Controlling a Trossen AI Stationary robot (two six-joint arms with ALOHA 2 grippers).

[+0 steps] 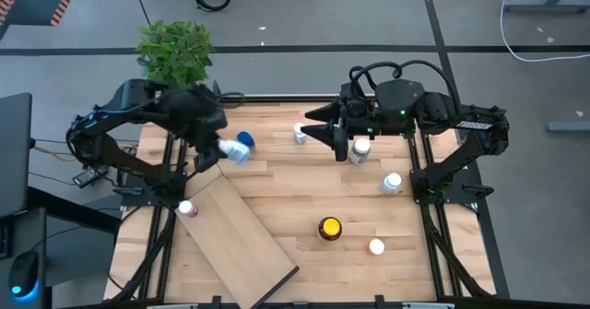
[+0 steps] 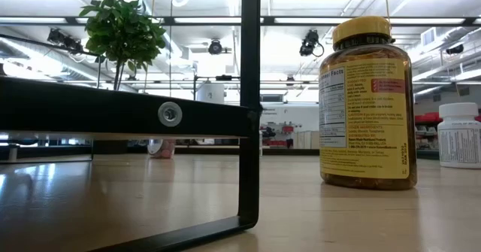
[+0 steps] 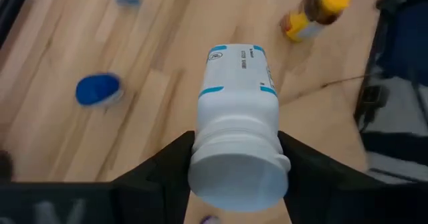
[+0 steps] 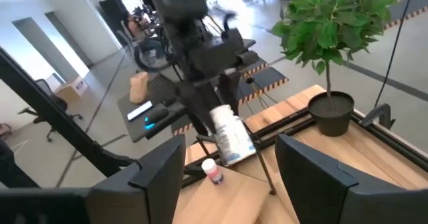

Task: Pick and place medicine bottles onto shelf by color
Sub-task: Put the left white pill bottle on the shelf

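Note:
My left gripper (image 1: 210,150) is shut on a white medicine bottle with a blue-banded label (image 1: 230,150), held above the table's far left part, near the shelf's far end. The shelf (image 1: 241,240) is a pale board lying aslant at the near left. A blue-capped bottle (image 1: 245,140) stands just beyond the held one. My right gripper (image 1: 324,130) hangs open above the far middle and touches nothing. White-capped bottles (image 1: 300,134) (image 1: 359,149) (image 1: 393,183) (image 1: 375,246) and the amber yellow-capped bottle (image 1: 329,228) stand upright on the table. A pinkish bottle (image 1: 187,208) stands at the shelf's left edge. My left gripper pinches the white bottle at its cap end (image 3: 235,158), one dark finger (image 3: 167,164) on each side of the neck below the cap. The bottle is lifted clear of the table. Its base (image 3: 235,53) points away from the fingers and slants down.
A potted plant (image 1: 175,53) stands at the table's far left corner, behind my left arm. In the low view the shelf's dark frame and leg (image 2: 248,132) rise left of the amber bottle (image 2: 367,101). Bare wood lies between the shelf and the amber bottle.

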